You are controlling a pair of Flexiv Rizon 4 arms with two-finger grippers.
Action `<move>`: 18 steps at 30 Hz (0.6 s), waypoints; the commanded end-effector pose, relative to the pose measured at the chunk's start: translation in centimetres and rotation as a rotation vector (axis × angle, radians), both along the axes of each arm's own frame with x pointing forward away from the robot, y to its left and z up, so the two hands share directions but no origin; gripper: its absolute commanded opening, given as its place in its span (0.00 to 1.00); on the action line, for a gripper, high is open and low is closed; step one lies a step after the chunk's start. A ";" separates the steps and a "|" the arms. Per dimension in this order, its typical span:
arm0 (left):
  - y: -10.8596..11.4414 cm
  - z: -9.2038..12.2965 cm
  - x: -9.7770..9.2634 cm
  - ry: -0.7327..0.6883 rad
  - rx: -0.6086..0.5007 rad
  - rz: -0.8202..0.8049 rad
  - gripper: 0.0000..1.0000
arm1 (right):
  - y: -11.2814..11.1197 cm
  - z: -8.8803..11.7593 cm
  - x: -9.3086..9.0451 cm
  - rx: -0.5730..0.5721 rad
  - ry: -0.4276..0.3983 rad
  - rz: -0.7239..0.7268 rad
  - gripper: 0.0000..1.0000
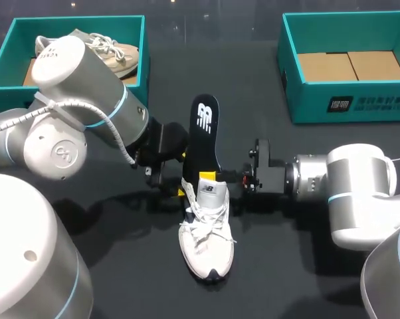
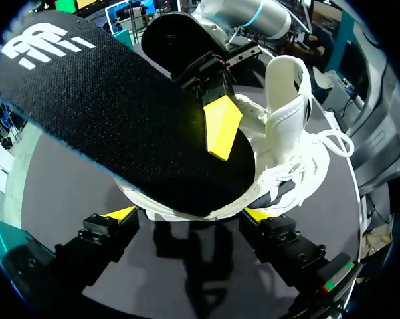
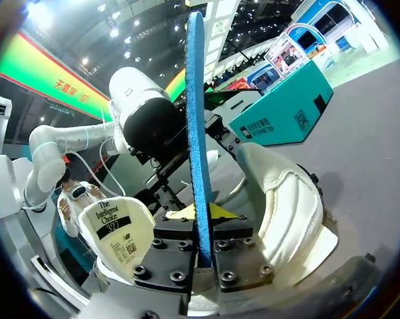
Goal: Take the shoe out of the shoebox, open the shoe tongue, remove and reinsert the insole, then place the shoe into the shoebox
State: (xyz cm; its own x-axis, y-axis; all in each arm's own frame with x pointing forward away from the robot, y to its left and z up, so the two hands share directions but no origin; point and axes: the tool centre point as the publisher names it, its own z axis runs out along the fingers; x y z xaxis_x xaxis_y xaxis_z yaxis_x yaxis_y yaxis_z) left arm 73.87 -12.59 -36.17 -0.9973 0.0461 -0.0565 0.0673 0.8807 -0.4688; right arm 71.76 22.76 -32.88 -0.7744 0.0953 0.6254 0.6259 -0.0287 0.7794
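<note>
Pinches insole [image 1: 205, 133] tight in right gripper [image 3: 201, 219], clamps shoe [image 1: 206, 239] by heel in left gripper [image 2: 190, 214], centre frame; risks buckling insole if pushed in crooked.

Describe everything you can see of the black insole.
The insole is a thin, flat piece that looks like foam. Its top is black textured fabric with a white logo at the heel end, and its underside is blue. It stands tilted upward, with the heel end raised toward the table's far side and the lower end at the opening of the white shoe. The right end effector is shut on it, one yellow-tipped finger on each face.
</note>
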 end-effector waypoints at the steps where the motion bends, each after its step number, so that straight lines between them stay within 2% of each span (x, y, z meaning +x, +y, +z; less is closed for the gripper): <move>1: 0.0 0.0 0.0 -0.002 0.002 0.000 1.00 | 0.1 -0.1 -0.3 0.000 -0.008 -0.002 0.12; 18: 0.0 0.0 0.0 -0.002 0.002 0.000 1.00 | 0.3 0.6 0.4 -0.012 -0.035 0.008 0.26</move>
State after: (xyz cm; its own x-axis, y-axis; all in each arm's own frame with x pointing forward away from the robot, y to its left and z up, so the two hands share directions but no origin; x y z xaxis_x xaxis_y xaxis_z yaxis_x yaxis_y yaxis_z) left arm 73.87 -12.60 -36.16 -0.9973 0.0461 -0.0566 0.0674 0.8806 -0.4690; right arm 72.01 22.91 -32.17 -0.7972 0.0953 0.5962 0.5973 -0.0190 0.8018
